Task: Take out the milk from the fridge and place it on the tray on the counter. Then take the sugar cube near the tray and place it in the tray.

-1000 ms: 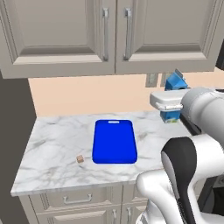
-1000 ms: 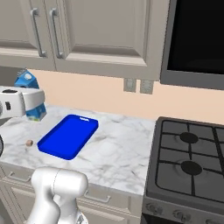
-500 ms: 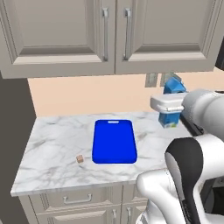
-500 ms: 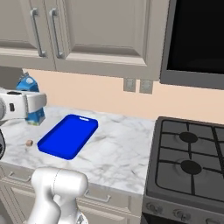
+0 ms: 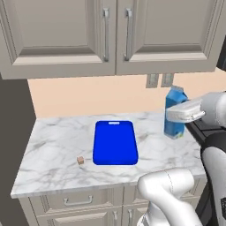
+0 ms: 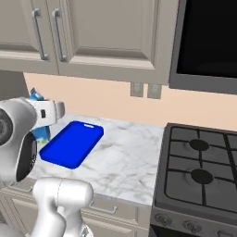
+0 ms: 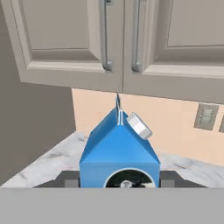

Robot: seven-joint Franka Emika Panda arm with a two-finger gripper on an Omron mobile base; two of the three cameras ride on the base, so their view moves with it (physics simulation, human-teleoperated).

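My gripper (image 5: 177, 115) is shut on the milk (image 5: 175, 110), a blue gabled carton held upright just right of the tray (image 5: 114, 142). Its light-green bottom edge hangs low over the counter (image 5: 53, 141); I cannot tell whether it touches. In the hand view the milk (image 7: 119, 153) sits between the dark fingertips (image 7: 70, 181), its white cap on the right slope. From the right base view the milk (image 6: 40, 130) stands left of the tray (image 6: 71, 143), half behind my hand. The sugar cube (image 5: 80, 160) lies on the marble off the tray's front left corner. The fridge is out of view.
Wall cabinets (image 5: 114, 35) hang close above the counter, with two outlets (image 5: 159, 80) on the wall behind. A gas stove (image 6: 199, 162) adjoins the counter on the right under a dark appliance (image 6: 208, 41). Beige drawers (image 5: 75, 201) run below.
The gripper has come down with the milk, from up near the cabinets to low over the counter beside the tray. Tray and sugar cube have not moved.
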